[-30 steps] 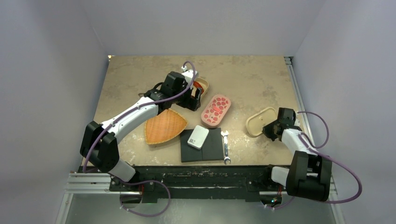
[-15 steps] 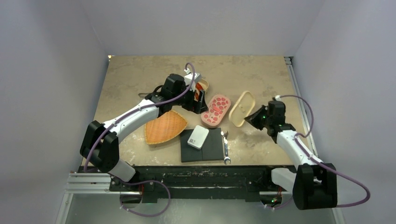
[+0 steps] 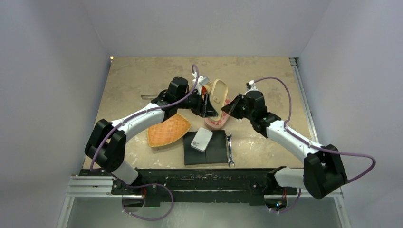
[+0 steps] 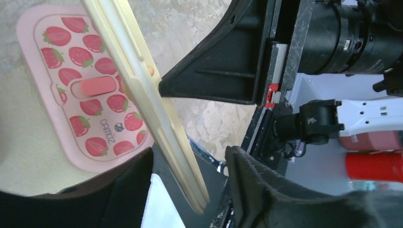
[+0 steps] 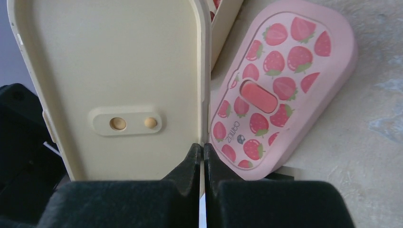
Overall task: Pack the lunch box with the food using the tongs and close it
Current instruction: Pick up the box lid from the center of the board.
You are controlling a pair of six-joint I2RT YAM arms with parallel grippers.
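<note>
Lunch box [image 5: 222, 28] sits mid-table behind the left gripper [image 4: 190, 166], mostly hidden. A cream lid [image 5: 114, 71] stands on edge just beside the strawberry-print pink lid [image 5: 290, 80], which lies flat. The right gripper [image 5: 200, 154] is pinched tight on the cream lid's rim. The left gripper is spread, one finger either side of that lid, grasping nothing

We take this for a robotics lab cell. Plain grey panels [image 3: 52, 95] box in a stone-patterned tabletop [image 3: 256, 76] on three sides. Aluminium rails [image 3: 95, 185] run along its near edge. There a left arm [image 3: 138, 116] and a right arm [image 3: 290, 137], trailing purple cables [image 3: 354, 154], are bolted to a black bar [image 3: 204, 176].
</note>
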